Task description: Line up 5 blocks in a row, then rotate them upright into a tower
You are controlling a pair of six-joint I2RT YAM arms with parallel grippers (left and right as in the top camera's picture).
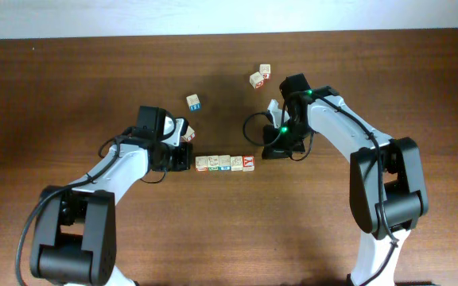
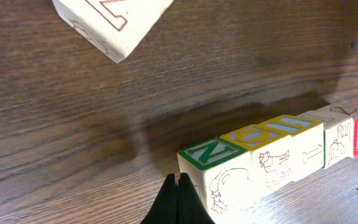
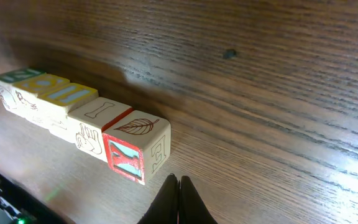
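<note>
Five blocks (image 1: 225,163) in touching row at centre of table (image 1: 70,79); left gripper (image 2: 177,200), right gripper (image 3: 179,198) at opposite ends, jaws pressed together, empty; likely best: push ends in opposite directions, keeping row intact.

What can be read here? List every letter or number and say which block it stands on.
"N", green: top of the green-bordered end block.
"X", bold red: end face of the red-faced end block.
"E", red outline, probably: side of that same block.
"I", red outline: top of the neighbouring block.
Yellow-bordered blocks: letters not clear enough to read.
Loose blocks: print too small to read.
</note>
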